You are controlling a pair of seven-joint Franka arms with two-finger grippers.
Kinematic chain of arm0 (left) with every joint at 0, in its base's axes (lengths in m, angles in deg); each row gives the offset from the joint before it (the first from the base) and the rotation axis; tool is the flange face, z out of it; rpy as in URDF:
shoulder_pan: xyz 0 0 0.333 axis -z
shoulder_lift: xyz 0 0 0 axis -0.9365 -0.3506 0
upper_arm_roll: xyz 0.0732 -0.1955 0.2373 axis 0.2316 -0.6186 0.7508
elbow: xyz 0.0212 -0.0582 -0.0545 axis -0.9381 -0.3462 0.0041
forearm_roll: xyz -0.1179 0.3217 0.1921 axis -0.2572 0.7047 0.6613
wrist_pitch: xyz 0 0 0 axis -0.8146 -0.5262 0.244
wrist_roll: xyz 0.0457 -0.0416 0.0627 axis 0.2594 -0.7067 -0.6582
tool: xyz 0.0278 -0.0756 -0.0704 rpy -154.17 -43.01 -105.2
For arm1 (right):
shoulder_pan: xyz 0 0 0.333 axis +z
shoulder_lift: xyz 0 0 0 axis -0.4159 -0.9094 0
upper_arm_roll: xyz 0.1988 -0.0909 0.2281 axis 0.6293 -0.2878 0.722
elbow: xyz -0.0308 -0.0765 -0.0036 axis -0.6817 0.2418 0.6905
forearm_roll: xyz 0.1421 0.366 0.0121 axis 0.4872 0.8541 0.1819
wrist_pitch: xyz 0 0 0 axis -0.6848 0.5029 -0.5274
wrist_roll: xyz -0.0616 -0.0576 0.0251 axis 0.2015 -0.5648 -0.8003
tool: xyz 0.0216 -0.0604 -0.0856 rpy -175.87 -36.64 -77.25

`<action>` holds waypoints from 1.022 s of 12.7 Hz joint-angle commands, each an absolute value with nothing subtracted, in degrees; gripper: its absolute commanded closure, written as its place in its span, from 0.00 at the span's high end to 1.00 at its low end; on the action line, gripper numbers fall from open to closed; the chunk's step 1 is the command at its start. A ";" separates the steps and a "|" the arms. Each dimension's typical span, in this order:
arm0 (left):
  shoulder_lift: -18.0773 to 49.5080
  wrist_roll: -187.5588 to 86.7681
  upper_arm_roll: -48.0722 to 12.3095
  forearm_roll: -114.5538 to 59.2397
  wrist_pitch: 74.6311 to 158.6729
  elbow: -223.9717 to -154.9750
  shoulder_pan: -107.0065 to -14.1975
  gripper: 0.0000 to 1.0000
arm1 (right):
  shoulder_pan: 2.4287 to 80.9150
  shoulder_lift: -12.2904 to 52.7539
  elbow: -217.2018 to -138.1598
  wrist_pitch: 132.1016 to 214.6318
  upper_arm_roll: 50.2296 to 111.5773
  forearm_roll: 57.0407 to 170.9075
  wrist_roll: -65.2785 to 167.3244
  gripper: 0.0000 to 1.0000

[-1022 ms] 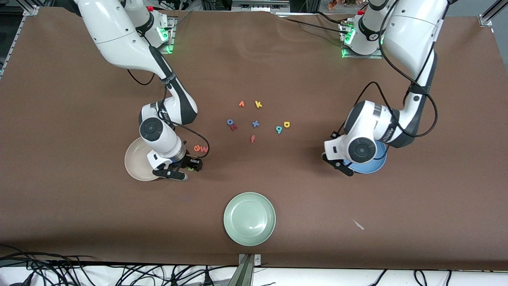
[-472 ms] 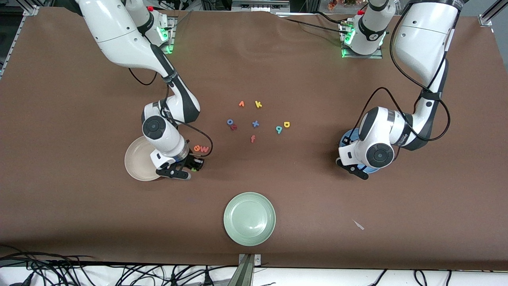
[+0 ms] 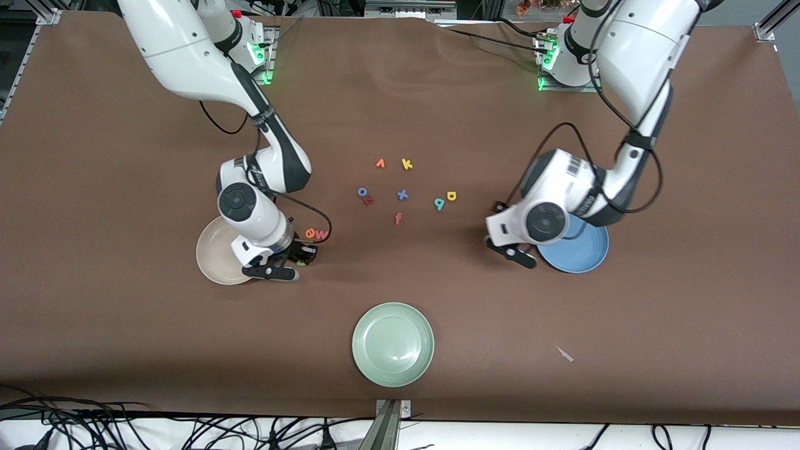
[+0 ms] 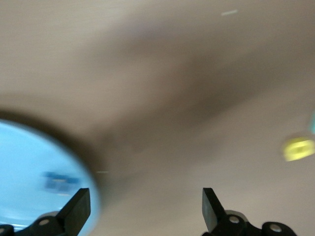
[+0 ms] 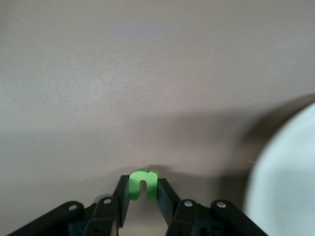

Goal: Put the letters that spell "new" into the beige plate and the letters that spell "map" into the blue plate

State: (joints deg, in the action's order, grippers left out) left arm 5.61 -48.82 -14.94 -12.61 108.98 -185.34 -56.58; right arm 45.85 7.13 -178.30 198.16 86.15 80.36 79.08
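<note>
On brown cloth, right gripper [image 5: 143,196] pinches the foam green n [image 5: 143,184]; left gripper [image 4: 146,209] spread.

Even overhead light falls on the brown counter [image 3: 125,350] with soft shadows under both arms, the front view stays sharp, the left wrist view is smeared with blur across the blue plate [image 4: 29,172], and the right wrist view is dim but clear.

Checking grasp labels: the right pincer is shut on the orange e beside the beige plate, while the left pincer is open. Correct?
Not quite. The right wrist view shows the right pincer shut on the green n, not the orange e. The rest holds: beige plate alongside, left pincer open.
</note>
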 commanded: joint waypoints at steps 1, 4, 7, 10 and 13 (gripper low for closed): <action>5.40 -60.07 -19.32 -11.72 109.52 -184.77 -55.42 1.00 | 40.59 15.02 -179.64 187.69 86.35 80.56 68.76 0.04; 3.38 -68.35 -20.12 -11.63 116.62 -184.86 -49.98 1.00 | 35.22 19.08 -182.70 182.73 86.18 80.47 58.63 0.05; -0.22 -69.34 -19.86 -6.65 122.78 -185.39 -46.36 0.92 | 34.86 19.18 -187.63 186.92 84.95 80.29 57.81 0.08; -1.55 -68.82 -19.86 -1.11 123.77 -185.56 -45.75 0.85 | 34.42 18.65 -192.03 194.40 84.95 80.21 57.72 0.24; -2.34 -69.17 -19.95 0.32 123.68 -185.65 -45.40 0.76 | 34.42 18.65 -192.39 194.86 84.95 80.29 58.07 0.45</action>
State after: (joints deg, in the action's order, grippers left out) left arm -2.15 -68.61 -20.01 -1.77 123.62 -185.90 -45.87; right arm 34.50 17.64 -191.42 194.18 84.83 80.36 58.31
